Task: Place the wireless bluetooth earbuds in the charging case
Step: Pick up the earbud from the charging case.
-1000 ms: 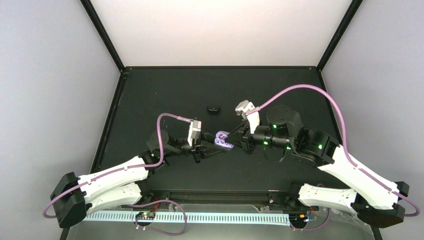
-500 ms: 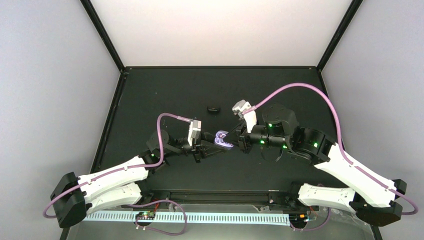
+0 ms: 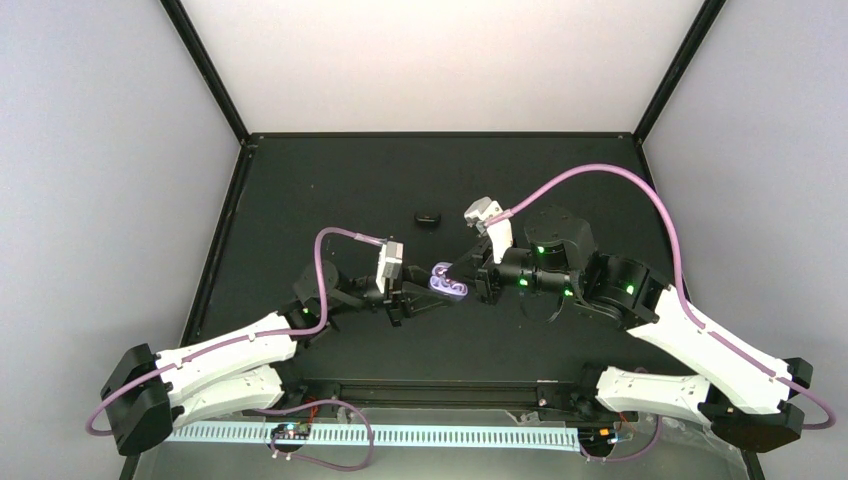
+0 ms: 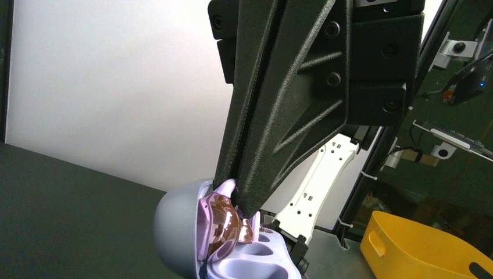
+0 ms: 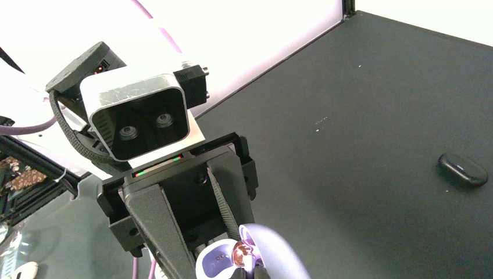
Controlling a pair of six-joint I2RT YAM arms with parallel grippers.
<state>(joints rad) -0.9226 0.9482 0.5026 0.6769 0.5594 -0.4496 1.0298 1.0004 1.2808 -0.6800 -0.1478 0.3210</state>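
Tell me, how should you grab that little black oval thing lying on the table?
Probably pinch the black oval piece across its short width, coming straight down from above. It lies flat on the table, low and longer than wide, so its two long sides give the fingers the best hold.

A robotics lab cell is indicated: a matte black counter [image 3: 300,190] is enclosed by plain white panels [image 3: 430,60] and black frame posts [image 3: 206,70], white robot arms [image 3: 225,350] are bolted at its near edge, and a yellow bin [image 4: 418,250] is seen outside.
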